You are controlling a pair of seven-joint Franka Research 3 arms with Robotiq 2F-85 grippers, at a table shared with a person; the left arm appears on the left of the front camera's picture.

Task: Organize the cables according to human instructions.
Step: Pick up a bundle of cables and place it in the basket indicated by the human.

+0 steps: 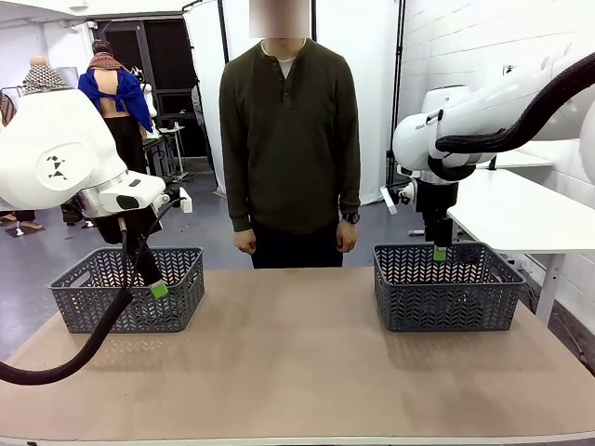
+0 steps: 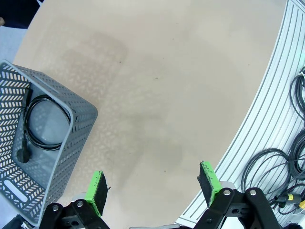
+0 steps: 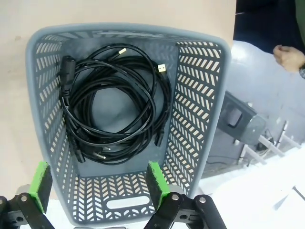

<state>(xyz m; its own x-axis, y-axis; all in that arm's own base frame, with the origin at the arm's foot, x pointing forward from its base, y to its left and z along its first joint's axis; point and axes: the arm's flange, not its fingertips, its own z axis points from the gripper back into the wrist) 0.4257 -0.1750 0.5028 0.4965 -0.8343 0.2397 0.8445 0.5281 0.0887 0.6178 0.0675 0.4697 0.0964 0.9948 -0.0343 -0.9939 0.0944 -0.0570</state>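
Note:
A pile of coiled black cables (image 3: 114,105) with black plugs lies on the floor of the right grey basket (image 1: 446,307). My right gripper (image 3: 97,181) hangs open just above that basket (image 3: 200,109), nothing between its green pads (image 3: 155,179); in the front view it (image 1: 439,253) hovers over the basket's back rim. One more coiled cable (image 2: 43,121) rests in the left grey basket (image 2: 78,129). My left gripper (image 2: 152,186) is open and empty over bare tabletop beside that basket; from the front it (image 1: 159,290) hangs before the left basket (image 1: 93,297).
A person (image 1: 290,139) stands at the far edge between the baskets, arms down, one hand (image 3: 288,57) showing in the right wrist view. The brown tabletop (image 1: 297,362) stretches between the baskets. Loose cables (image 2: 286,162) lie on the ribbed metal surface beside the tabletop.

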